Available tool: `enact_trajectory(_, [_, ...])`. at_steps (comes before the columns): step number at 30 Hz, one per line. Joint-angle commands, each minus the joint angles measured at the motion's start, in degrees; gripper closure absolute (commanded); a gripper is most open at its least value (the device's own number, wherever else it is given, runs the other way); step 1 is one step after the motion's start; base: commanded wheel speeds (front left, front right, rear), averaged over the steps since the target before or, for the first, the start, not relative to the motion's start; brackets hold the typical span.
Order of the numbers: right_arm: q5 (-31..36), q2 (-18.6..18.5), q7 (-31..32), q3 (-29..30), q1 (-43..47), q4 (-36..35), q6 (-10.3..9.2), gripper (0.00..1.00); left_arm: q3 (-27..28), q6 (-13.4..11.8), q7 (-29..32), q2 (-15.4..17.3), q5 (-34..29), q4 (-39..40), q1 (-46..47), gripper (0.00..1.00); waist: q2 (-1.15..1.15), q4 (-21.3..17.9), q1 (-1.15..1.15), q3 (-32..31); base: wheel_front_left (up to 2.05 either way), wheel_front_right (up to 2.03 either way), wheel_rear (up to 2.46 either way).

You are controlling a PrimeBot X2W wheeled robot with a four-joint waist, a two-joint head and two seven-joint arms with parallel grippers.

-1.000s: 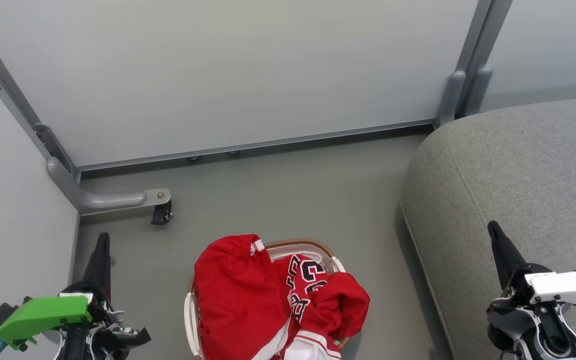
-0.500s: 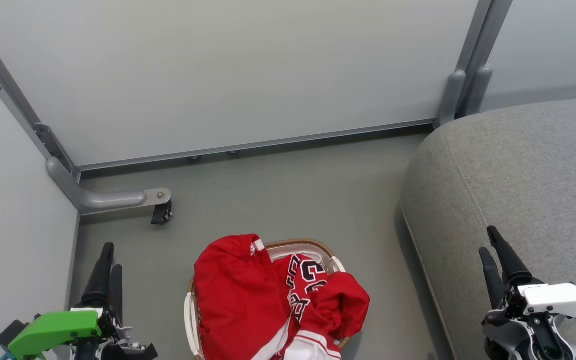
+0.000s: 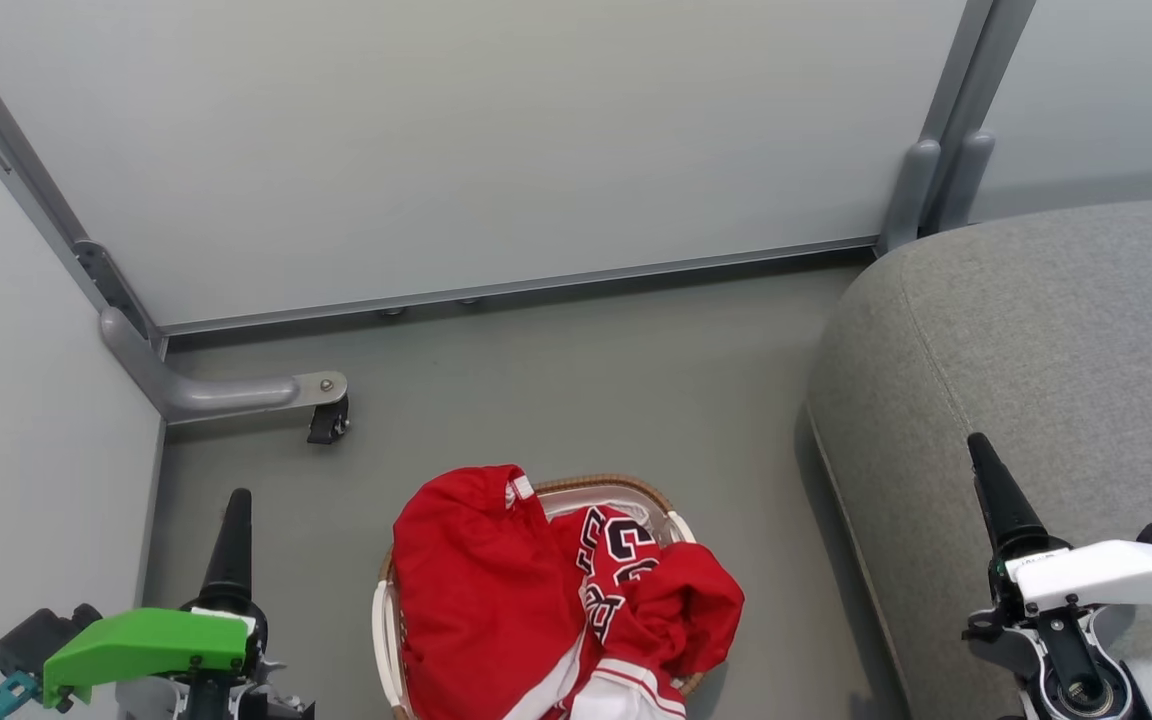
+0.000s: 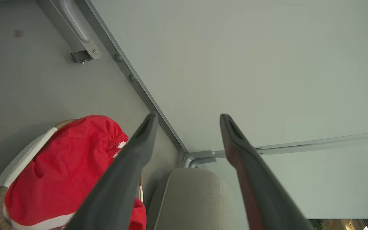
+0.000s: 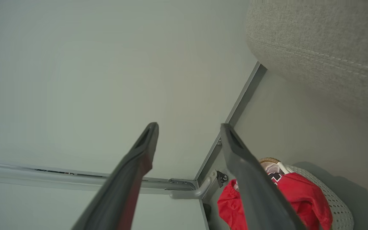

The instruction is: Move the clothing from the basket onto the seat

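Quick count: one basket (image 3: 596, 487) at lower middle, holding one heap of red clothing (image 3: 476, 590); can't tell how many pieces. One seat (image 3: 1036, 340) on the right. Two arm ends, left end effector (image 4: 187, 118) and right end effector (image 5: 188, 126), two fingers each. One caster (image 3: 326, 425), mid left.

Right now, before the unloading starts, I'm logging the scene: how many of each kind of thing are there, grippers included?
basket: 1
red clothing heap: 1 (pieces too tangled to count apart)
sofa seat: 1
grippers: 2 (left gripper, right gripper, both open)
Total: 5
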State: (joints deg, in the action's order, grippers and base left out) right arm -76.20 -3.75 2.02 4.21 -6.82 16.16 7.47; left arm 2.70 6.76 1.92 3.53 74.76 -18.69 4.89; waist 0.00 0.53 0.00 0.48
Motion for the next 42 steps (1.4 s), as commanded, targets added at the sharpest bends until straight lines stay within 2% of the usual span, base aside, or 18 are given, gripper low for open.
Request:
enact_trajectory(1, [2.73, -0.71, -0.68, -0.37, -2.0, -0.8, 0.02, 0.0, -0.47, -0.28, -0.6, 0.97, -3.0, 0.61, 2.2, 0.0, 0.0, 0.05, 0.0, 0.06, 0.0, 0.0, 0.0])
enact_trajectory(17, [19.5, -1.56, -4.37, -3.29, -5.82, -0.35, 0.02, 0.0, -3.8, -1.62, -4.28, 3.01, -20.18, -1.37, 4.47, 0.0, 0.0, 0.4, 0.0, 0.74, 0.0, 0.0, 0.0])
enact_trajectory(42, [38.96, -1.01, -8.97, -3.9, -2.62, 0.18, 0.03, 0.0, -5.6, -3.88, -8.84, 3.74, -38.63, -1.29, 1.99, 0.0, 0.0, 0.72, 0.0, 0.87, 0.0, 0.0, 0.0])
